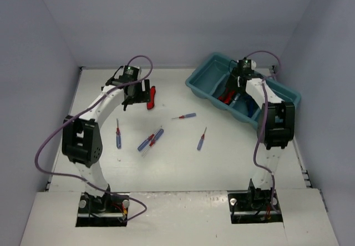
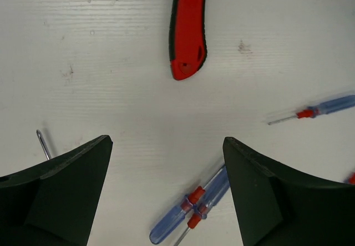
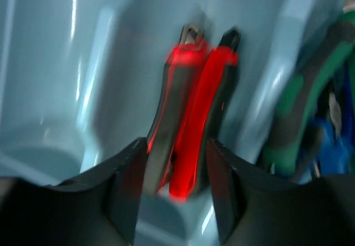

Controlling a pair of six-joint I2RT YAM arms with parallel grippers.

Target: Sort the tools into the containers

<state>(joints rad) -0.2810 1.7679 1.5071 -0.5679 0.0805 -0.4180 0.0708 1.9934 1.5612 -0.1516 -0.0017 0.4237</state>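
My left gripper [image 1: 137, 94] is open and empty, low over the table just left of a red-handled utility knife [image 1: 150, 97]. In the left wrist view the knife [image 2: 188, 29] lies ahead of the open jaws and a pair of blue screwdrivers [image 2: 191, 210] lies between them. My right gripper [image 1: 232, 86] is inside a compartment of the teal tray [image 1: 202, 75]. Its blurred fingers stand apart on either side of two red knives [image 3: 194, 129] lying in that compartment. Green and blue pliers [image 3: 302, 99] fill the adjoining compartment.
Loose blue screwdrivers lie on the white table: one at the left [image 1: 117, 134], a pair in the middle [image 1: 150, 140], one further back [image 1: 184, 116] and one to the right [image 1: 201, 139]. Grey walls enclose the table.
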